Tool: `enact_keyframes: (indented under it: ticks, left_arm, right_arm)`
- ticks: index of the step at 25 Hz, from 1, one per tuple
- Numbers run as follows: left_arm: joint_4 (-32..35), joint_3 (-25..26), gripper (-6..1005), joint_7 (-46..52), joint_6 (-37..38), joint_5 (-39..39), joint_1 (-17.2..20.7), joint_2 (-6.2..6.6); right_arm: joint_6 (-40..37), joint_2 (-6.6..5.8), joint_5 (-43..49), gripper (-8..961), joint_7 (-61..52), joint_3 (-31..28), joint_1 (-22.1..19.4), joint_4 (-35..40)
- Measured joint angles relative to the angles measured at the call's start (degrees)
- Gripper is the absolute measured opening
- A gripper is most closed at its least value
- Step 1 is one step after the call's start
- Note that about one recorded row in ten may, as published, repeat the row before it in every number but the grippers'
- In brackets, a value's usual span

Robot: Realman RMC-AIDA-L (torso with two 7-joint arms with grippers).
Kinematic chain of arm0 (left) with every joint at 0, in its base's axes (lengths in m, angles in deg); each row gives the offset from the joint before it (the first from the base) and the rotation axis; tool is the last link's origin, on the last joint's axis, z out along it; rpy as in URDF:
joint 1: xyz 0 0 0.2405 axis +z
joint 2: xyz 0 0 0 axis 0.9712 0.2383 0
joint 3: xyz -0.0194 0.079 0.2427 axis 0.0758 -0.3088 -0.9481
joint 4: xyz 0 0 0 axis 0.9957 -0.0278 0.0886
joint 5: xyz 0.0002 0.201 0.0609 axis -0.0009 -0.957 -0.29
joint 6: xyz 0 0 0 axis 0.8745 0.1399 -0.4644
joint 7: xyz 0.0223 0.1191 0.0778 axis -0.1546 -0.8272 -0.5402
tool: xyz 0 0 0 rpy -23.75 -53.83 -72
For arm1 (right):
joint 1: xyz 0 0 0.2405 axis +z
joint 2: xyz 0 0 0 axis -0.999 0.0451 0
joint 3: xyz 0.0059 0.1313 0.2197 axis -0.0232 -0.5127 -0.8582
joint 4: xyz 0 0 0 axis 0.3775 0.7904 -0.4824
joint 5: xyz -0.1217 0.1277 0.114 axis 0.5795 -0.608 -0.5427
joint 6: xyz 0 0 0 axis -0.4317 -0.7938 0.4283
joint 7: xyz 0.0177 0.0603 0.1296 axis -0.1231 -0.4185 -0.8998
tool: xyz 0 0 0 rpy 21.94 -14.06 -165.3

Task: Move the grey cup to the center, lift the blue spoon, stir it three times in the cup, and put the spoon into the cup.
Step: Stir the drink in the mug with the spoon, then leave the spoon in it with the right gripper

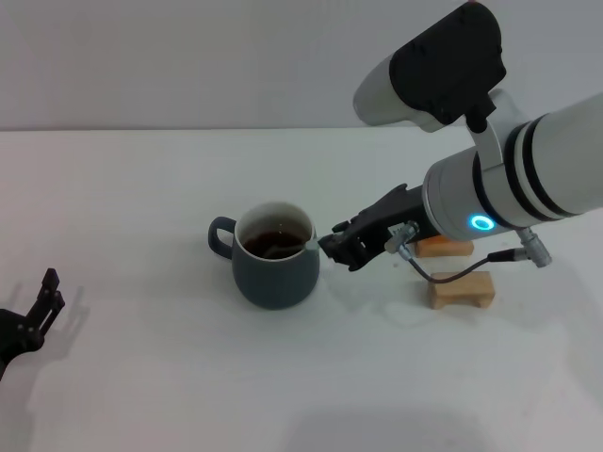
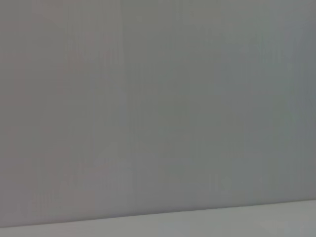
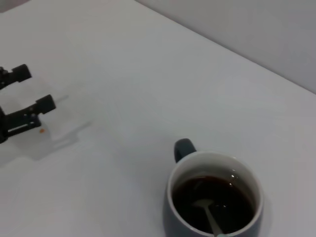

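Note:
The grey cup [image 1: 275,254] stands near the middle of the white table, handle toward my left, dark liquid inside. It also shows in the right wrist view [image 3: 215,197]. The blue spoon [image 3: 210,217] stands in the cup with its metal bowl in the liquid and its neck leaning on the rim nearest my right gripper. In the head view only a pale sliver of the spoon [image 1: 308,241] shows at the right rim. My right gripper [image 1: 332,248] is just beside that rim, at rim height. My left gripper [image 1: 42,303] is parked low at the table's left, open and empty.
Two small wooden blocks [image 1: 460,288] lie on the table to the right of the cup, partly under my right arm. The left gripper also shows far off in the right wrist view [image 3: 29,96]. The left wrist view shows only a blank wall.

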Motion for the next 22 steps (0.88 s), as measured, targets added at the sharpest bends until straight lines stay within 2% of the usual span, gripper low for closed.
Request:
enact_keyframes:
  ticks: [22]
  left_arm:
    - [0.0,0.0,850,0.0,0.3,0.0,0.2,0.04]
  right_arm:
    - [-5.7,-0.13,-1.2,264,1.2,0.7,3.0,5.6]
